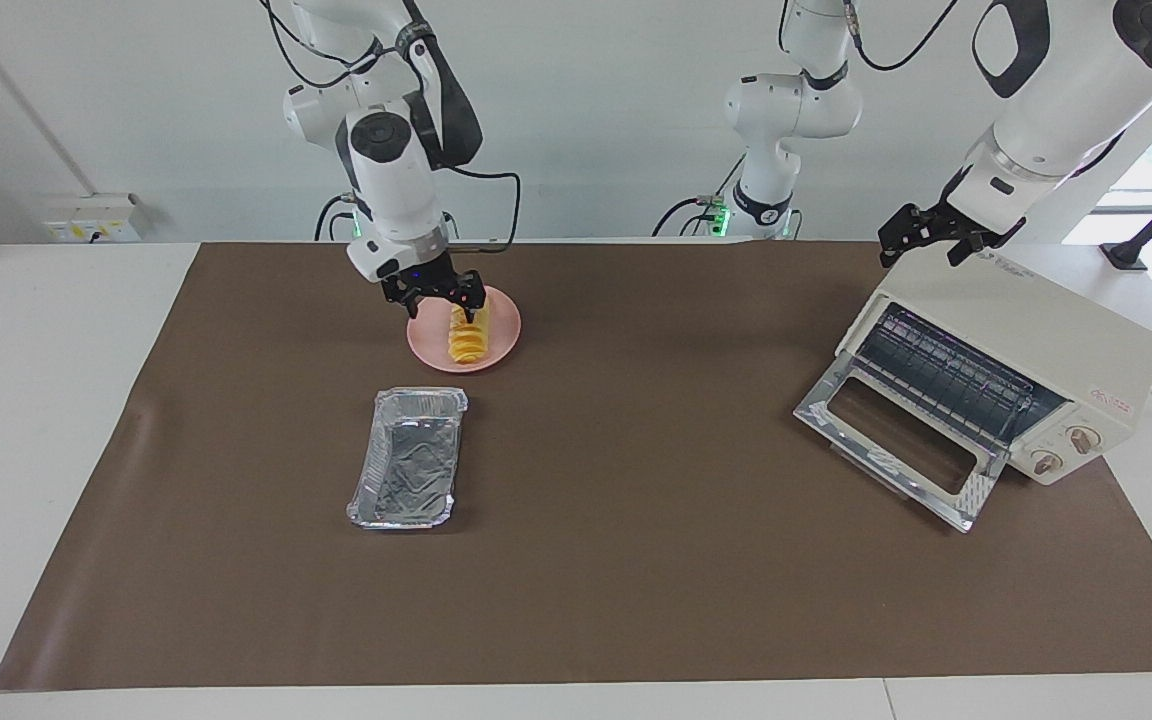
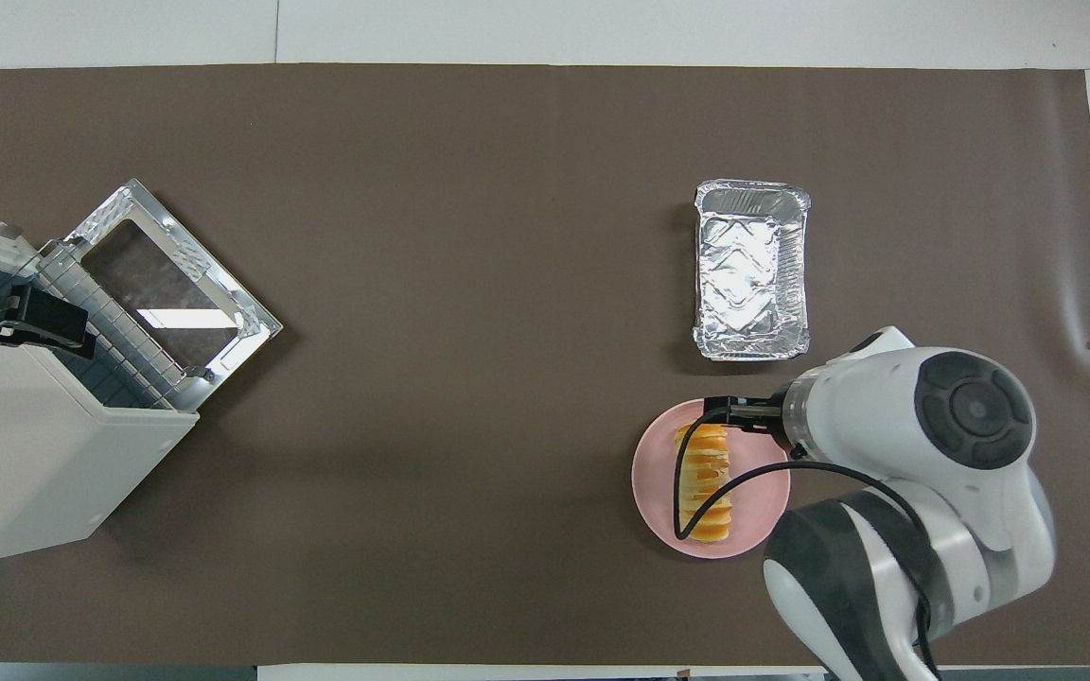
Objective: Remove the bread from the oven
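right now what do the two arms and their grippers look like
Both arms are glossy white with rounded shells and dark grey or black joint caps. Each ends in a small black gripper: the right gripper has a tiny blue light and a black cable looping off its wrist; the left gripper is black too. Green lights glow at the bases.

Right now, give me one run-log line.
golden ridged bread loaf: on round pink plate | right hand: open, above plate | left hand: open, over cream-white oven, door open
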Robot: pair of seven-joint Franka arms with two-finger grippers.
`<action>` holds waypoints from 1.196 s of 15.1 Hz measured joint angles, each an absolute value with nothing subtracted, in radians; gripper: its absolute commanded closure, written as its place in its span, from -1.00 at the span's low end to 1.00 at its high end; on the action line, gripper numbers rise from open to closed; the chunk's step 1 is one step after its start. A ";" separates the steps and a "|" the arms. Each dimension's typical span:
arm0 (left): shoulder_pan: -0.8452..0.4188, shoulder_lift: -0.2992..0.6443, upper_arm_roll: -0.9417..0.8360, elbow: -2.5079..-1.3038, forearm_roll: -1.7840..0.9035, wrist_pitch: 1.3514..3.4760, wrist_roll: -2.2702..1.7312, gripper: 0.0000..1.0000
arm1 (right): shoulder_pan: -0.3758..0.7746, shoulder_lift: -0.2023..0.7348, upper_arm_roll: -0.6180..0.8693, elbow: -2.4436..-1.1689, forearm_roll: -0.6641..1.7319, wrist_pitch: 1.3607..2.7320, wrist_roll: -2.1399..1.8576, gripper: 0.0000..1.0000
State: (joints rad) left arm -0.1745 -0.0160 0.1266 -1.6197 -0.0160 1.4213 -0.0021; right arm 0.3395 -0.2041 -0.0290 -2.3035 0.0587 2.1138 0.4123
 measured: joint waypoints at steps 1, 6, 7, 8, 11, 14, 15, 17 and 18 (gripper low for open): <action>-0.174 -0.016 0.127 -1.620 -0.016 1.421 -0.002 -1.00 | 0.311 -0.213 -0.032 -2.261 0.059 2.076 0.361 -1.00; -0.174 -0.016 0.127 -1.620 -0.016 1.421 -0.002 -1.00 | 0.169 -0.234 -0.039 -2.040 0.059 1.815 -0.002 -1.00; -0.174 -0.016 0.127 -1.620 -0.016 1.421 -0.002 -1.00 | 0.155 -0.234 -0.040 -2.000 0.058 1.769 -0.042 -1.00; -0.174 -0.016 0.127 -1.620 -0.016 1.421 -0.002 -1.00 | 0.142 -0.232 -0.040 -1.965 0.057 1.729 -0.075 -1.00; -0.174 -0.016 0.127 -1.620 -0.016 1.421 -0.002 -1.00 | 0.093 -0.196 -0.040 -1.825 0.054 1.567 -0.139 -1.00; -0.174 -0.016 0.127 -1.620 -0.016 1.421 -0.002 -1.00 | 0.055 -0.125 -0.039 -1.663 0.047 1.443 -0.146 -1.00; -0.174 -0.016 0.127 -1.620 -0.016 1.421 -0.002 -1.00 | 0.044 -0.104 -0.037 -1.637 0.041 1.438 -0.146 -1.00; -0.174 -0.016 0.127 -1.620 -0.016 1.421 -0.002 -1.00 | 0.035 -0.074 -0.035 -1.616 0.011 1.440 -0.146 -1.00; -0.174 -0.016 0.127 -1.620 -0.016 1.421 -0.002 -1.00 | 0.035 -0.064 -0.034 -1.616 0.006 1.442 -0.146 -1.00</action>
